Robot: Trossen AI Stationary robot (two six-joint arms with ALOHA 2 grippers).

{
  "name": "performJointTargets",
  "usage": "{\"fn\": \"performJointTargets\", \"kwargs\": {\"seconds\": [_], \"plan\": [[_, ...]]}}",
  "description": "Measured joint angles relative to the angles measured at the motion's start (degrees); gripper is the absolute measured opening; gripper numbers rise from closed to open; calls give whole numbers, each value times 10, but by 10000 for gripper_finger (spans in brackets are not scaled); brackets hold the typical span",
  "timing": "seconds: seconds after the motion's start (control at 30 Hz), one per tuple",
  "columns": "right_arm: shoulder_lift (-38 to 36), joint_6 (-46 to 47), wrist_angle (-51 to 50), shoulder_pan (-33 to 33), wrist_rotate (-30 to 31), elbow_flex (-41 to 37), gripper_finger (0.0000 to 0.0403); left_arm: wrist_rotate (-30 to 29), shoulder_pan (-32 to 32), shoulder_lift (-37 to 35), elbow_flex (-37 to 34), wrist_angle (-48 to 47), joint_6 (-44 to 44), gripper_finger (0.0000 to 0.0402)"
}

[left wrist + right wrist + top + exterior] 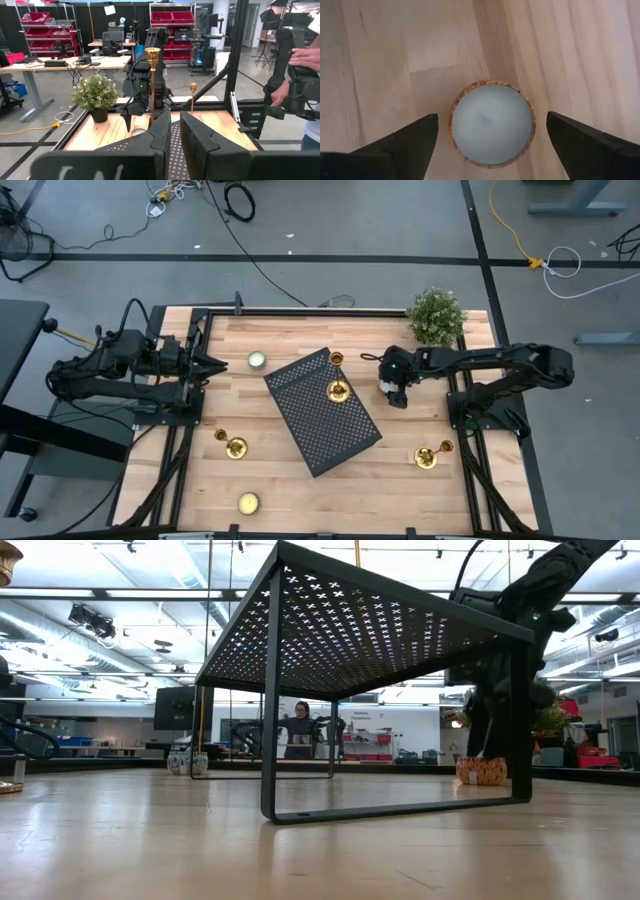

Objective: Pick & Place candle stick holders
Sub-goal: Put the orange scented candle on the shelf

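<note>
A gold candle stick holder (338, 390) stands upright on the black perforated rack (310, 425). It also shows in the left wrist view (152, 52). Two more stand upright on the table, one at the left (230, 445) and one at the right (432, 455). My right gripper (398, 394) is open and points down over a round white candle in a patterned cup (491, 124), one finger on either side of it without touching. My left gripper (215, 363) is shut and empty at the table's left edge.
A potted plant (436, 315) stands at the far right. Tealights lie at the far left (257, 360) and near the front edge (248, 503). The rack stands on thin legs (270, 690). A person's hands (300, 57) show beyond the table's front side.
</note>
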Motion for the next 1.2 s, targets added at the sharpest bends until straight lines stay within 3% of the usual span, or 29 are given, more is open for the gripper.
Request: {"fn": "performJointTargets", "kwargs": {"seconds": [0.93, 1.2], "plan": [[56, -15, 29, 0, -5, 0, 370, 0, 0, 0, 0, 0, 0, 46], [56, -15, 29, 0, -5, 0, 343, 0, 0, 0, 0, 0, 0, 46]]}}
